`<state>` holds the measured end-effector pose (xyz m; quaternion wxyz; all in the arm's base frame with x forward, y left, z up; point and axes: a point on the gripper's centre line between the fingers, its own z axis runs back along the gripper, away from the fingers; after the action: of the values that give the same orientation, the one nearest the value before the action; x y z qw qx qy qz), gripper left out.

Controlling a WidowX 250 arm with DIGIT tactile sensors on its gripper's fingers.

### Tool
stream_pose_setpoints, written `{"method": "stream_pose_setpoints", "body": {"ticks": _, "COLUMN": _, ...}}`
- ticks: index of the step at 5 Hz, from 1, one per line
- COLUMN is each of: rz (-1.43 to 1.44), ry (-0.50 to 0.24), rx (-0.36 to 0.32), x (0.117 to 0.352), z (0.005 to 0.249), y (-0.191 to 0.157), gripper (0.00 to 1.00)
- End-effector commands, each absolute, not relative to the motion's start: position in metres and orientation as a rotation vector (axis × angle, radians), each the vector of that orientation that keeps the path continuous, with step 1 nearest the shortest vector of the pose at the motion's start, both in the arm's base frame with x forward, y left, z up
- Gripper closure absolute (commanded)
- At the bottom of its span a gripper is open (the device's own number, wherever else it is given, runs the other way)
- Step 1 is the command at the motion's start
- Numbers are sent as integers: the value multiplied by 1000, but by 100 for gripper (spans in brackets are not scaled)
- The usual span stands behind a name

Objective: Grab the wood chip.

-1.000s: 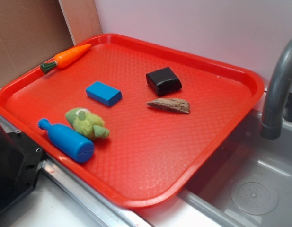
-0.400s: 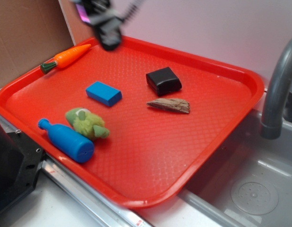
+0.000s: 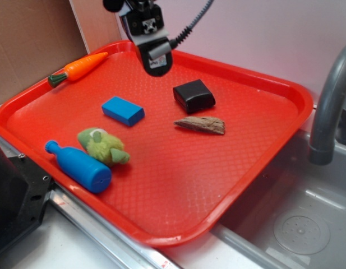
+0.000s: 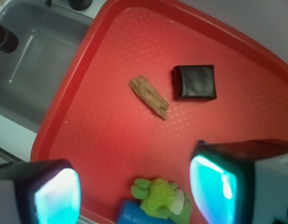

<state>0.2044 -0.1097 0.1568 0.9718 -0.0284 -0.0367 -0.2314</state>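
Behind everything stands a pale wall [image 3: 262,33], with a brown cardboard panel [image 3: 32,39] at the left side. Below it a grey sink [image 3: 296,213] with a curved tap [image 3: 330,106] fills the right part of the outside view. Partly over the sink lies a big red tray [image 3: 178,179] with a raised rim, and it carries all the small things.

At the far side of the tray hangs the gripper [image 3: 156,64], up in the air and touching nothing. In the wrist view its two fingers [image 4: 57,196] are spread wide, with empty space between them.

On the near left edge lies a blue bottle [image 3: 80,166], and a green plush toy [image 3: 101,146] touches it. An orange carrot [image 3: 77,68] rests in the far left corner. A blue block [image 3: 123,110] lies beyond the toy. A black block [image 3: 194,95] sits near the middle, and the wood chip [image 3: 201,124] lies flat just beside it, toward the camera, not touching it, its point turned to the left.
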Motion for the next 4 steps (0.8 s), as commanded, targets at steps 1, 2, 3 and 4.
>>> {"method": "stream_pose_setpoints", "body": {"ticks": 1, "rz": -607, "ry": -213, "rx": 74, "x": 215, "z": 146, "y": -126, "gripper": 0}}
{"method": "stream_pose_setpoints", "body": {"ticks": 2, "rz": -712, "ry": -165, "rx": 85, "x": 230, "z": 122, "y": -134, "gripper": 0}}
{"method": "stream_pose_setpoints", "body": {"ticks": 3, "rz": -787, "ry": -91, "rx": 39, "x": 253, "z": 86, "y": -134, "gripper": 0}}
{"method": "stream_pose_setpoints", "body": {"ticks": 4, "rz": -813, "ry": -80, "rx": 11, "x": 265, "z": 74, "y": -130, "gripper": 0}}
